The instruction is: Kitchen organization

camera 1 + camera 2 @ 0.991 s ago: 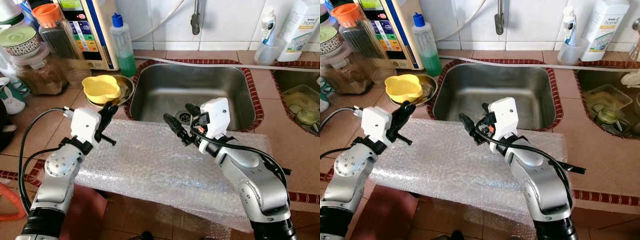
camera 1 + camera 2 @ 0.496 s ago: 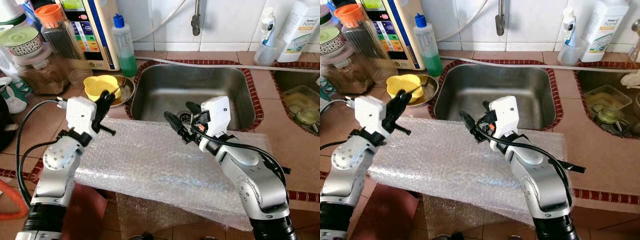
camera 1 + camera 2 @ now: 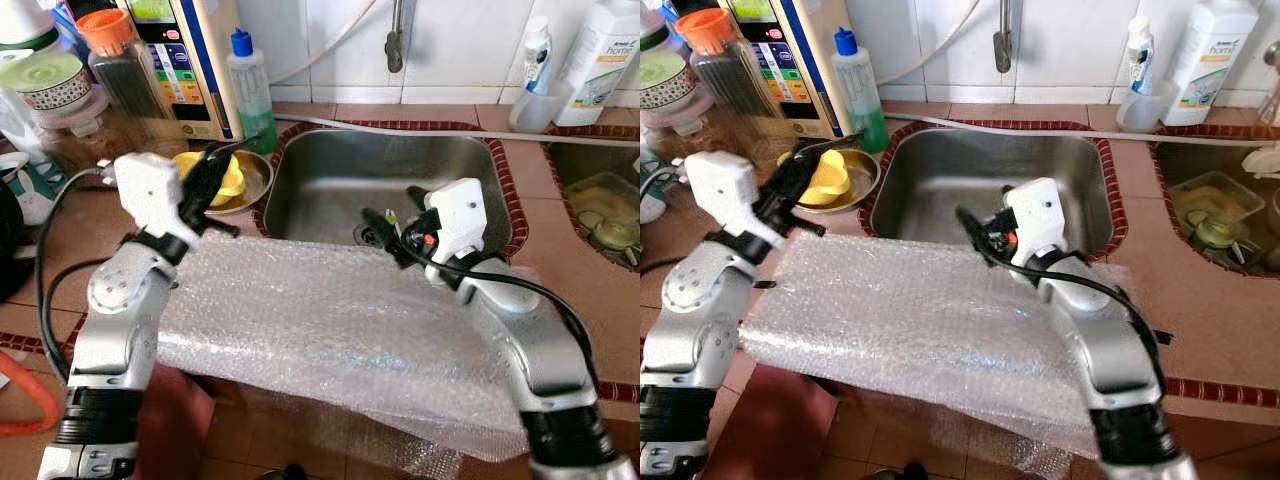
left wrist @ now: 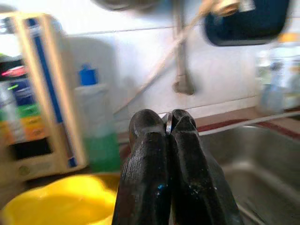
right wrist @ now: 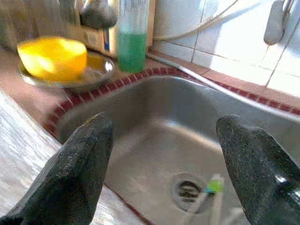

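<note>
Spreading across the counter in front of the sink (image 3: 385,185), the bubble wrap sheet (image 3: 330,325) is the biggest thing I'm working around; its near edge droops over the counter's front. My left gripper (image 3: 212,166) hovers over the yellow bowl (image 3: 222,177), which sits in a metal dish (image 3: 852,190) beside the sink, and its fingers are pressed together with a thin metal utensil held between them. My right gripper (image 3: 392,226) sits at the sheet's far edge by the basin, fingers spread wide and empty. If the bowl is the target, I judge I should set the utensil down and part the left fingers before descending, then straddle its rim rather than push it. A green soap bottle (image 3: 250,90) stands close behind, so I'd keep the approach low.
</note>
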Robot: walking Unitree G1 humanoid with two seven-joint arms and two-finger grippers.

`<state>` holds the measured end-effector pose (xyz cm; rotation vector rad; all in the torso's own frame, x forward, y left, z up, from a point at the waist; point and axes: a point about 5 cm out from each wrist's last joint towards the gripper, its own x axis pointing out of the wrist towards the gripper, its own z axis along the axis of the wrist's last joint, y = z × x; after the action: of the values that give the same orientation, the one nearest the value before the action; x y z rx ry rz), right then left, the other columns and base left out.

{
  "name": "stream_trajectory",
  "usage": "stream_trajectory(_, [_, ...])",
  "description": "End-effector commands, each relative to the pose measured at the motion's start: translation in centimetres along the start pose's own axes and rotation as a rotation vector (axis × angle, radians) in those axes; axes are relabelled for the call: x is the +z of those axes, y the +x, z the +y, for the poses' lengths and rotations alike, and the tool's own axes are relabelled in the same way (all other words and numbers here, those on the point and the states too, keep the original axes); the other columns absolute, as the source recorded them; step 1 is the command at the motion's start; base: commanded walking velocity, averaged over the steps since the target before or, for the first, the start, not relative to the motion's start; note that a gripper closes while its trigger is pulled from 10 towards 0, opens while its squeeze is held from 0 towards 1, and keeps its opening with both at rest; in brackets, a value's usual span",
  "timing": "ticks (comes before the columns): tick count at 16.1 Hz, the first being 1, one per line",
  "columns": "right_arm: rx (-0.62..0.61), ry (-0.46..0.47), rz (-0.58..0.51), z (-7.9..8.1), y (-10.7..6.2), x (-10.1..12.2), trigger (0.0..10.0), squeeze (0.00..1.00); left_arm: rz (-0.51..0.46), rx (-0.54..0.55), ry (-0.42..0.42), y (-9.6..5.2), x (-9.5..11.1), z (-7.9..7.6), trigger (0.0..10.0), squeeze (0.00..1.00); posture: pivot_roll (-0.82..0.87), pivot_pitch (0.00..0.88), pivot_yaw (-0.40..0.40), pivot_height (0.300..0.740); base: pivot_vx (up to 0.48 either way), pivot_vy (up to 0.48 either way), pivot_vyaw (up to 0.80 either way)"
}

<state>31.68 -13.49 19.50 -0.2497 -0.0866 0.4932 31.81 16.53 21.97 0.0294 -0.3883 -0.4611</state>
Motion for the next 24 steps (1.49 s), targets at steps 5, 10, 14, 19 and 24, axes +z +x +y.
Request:
stream_trajectory(5, [0.036,-0.257,-0.080,-0.2,1.5,1.7,10.0,0.00,-0.001,-0.234,0.084,1.7,1.5,-2.9,0.0,0.00,-0.23,0.112,0.113,0.740,0.000,0.000,0.00])
stream_trajectory(10, [0.076,-0.332,-0.154,0.6,2.8,2.6,10.0,0.00,0.042,-0.379,0.071,2.3,0.5,-5.8,0.0,0.00,-0.24,0.115,0.114,0.740,0.000,0.000,0.00])
stream_trajectory(14, [0.081,-0.337,-0.170,1.0,3.7,2.8,10.0,0.00,0.032,-0.454,0.069,2.8,0.5,-7.4,0.0,0.00,-0.24,0.122,0.117,0.740,0.000,0.000,0.00])
stream_trajectory(19, [0.100,-0.300,-0.124,1.4,5.0,1.4,2.0,0.00,0.001,-0.497,0.042,3.0,1.1,-8.4,0.0,0.00,-0.24,0.127,0.120,0.740,0.000,0.000,0.00])
stream_trajectory(24, [0.121,-0.298,-0.090,1.4,5.4,0.5,0.0,0.00,-0.004,-0.513,0.033,2.8,1.2,-8.7,0.0,0.00,-0.23,0.132,0.119,0.740,0.000,0.000,0.00])
